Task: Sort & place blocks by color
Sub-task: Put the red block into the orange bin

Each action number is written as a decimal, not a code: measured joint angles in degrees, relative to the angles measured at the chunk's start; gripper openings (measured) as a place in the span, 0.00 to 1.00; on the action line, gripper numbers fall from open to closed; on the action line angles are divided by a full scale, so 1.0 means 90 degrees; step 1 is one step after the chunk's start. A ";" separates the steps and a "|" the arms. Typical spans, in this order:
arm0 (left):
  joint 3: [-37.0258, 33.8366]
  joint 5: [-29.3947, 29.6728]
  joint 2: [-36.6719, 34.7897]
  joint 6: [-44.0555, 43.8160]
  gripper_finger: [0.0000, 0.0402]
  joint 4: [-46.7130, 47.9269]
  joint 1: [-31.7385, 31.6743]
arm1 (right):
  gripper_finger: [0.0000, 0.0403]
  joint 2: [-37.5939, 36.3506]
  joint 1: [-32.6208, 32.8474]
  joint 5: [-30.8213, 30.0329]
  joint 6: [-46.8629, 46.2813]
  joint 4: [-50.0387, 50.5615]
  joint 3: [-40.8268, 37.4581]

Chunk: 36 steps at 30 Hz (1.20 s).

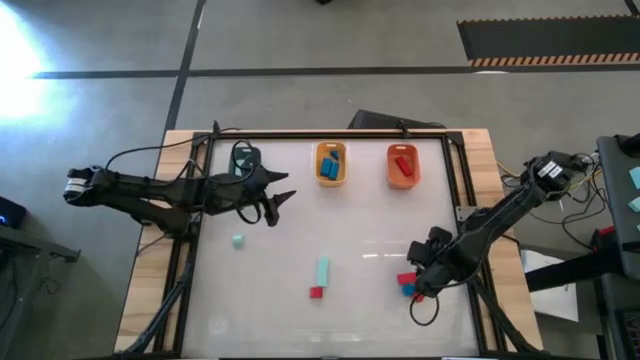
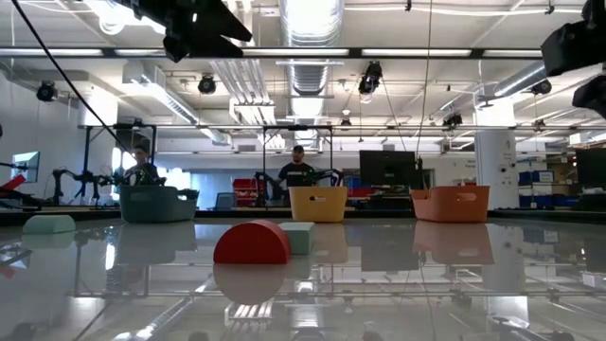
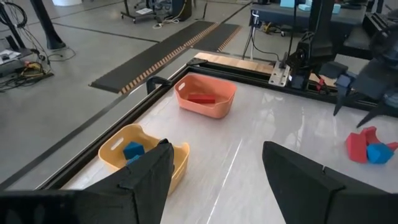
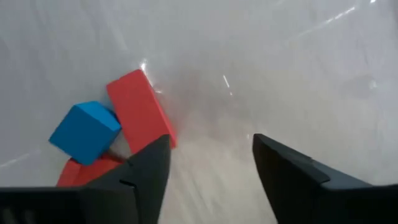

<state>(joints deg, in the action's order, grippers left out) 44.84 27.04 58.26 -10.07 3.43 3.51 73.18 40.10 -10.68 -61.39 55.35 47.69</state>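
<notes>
Now the right gripper [image 1: 418, 283] hangs low with fingers wide apart and empty beside the red-and-blue cluster [image 1: 406, 284] at 4 o'clock on the table, so I'd call this the pickup approach; next it must centre over 1 block [image 4: 140, 109] and close. Meanwhile the left gripper [image 1: 281, 203], also spread and empty, waits stretched out at 10 o'clock near the dark teal tray [image 1: 244, 158].

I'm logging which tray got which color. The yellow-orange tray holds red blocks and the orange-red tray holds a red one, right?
Not quite. The yellow-orange tray holds blue blocks, not red ones; the high view shows this, and the left wrist view also shows a blue one inside it. The rest stands: the orange-red tray holds a red block.
</notes>
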 joint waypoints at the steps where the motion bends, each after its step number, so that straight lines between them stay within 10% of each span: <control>1: 0.0000 0.0000 0.0000 -0.0001 0.57 0.0005 0.0000 | 0.57 0.0146 0.0000 0.0008 0.0072 -0.0107 0.0021; 15: 0.0000 -0.0002 0.0000 -0.0002 0.57 0.0000 0.0000 | 0.60 0.1777 -0.0027 0.0345 0.1442 0.0448 0.0947; 36: -0.0013 -0.0002 0.0000 -0.0002 0.57 0.0006 0.0002 | 0.57 0.1161 0.0029 0.0403 0.1261 0.0099 0.0843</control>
<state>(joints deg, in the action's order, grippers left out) 44.72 27.03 58.26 -10.09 3.49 3.53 83.64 40.36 -7.05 -50.04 56.23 55.28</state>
